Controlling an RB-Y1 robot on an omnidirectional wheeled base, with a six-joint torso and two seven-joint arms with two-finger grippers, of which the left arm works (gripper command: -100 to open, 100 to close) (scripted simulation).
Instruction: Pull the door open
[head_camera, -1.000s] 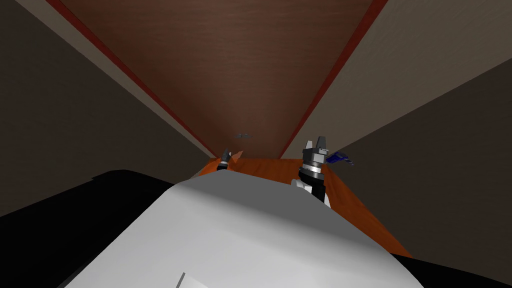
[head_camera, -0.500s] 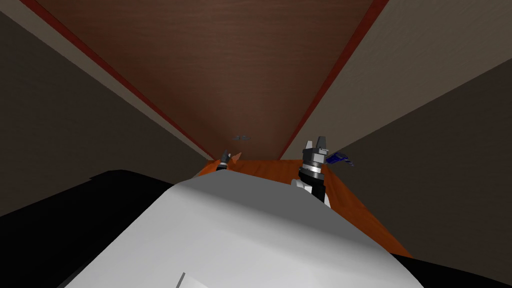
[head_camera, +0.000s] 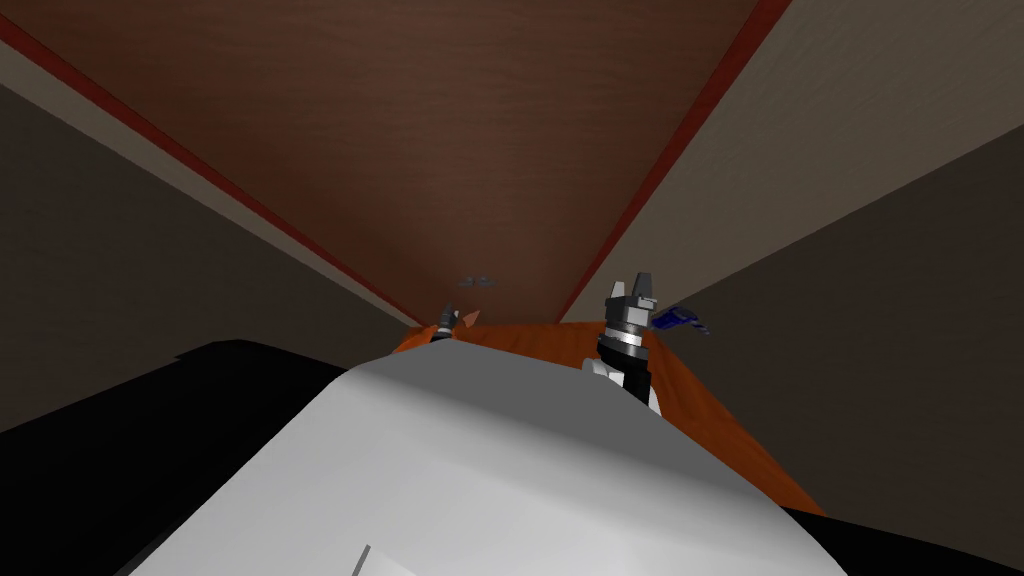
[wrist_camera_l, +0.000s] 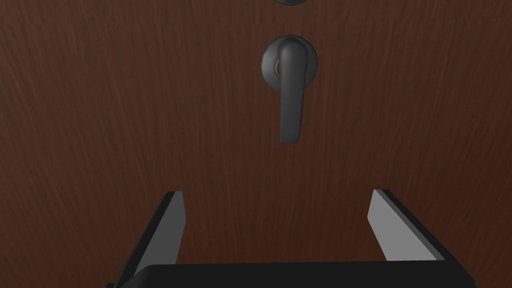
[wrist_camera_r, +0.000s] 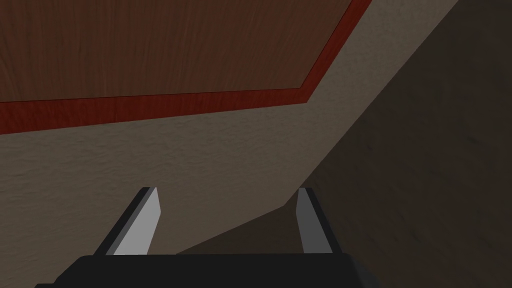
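Left claw (wrist_camera_l: 276, 192) wide open, empty, facing door (wrist_camera_l: 100, 110), near handle (wrist_camera_l: 291, 100), not touching; right claw (wrist_camera_r: 227, 189) open, empty.

The door (wrist_camera_l: 125, 125) is standing straight ahead of your left claw (wrist_camera_l: 277, 220), with its handle (wrist_camera_l: 290, 95) lying beyond the gap between the fingers (wrist_camera_l: 169, 235), apart from both. Your right claw (wrist_camera_r: 227, 220) is pointing at the wall (wrist_camera_r: 150, 160) beside the door frame (wrist_camera_r: 150, 106), to the door's right.
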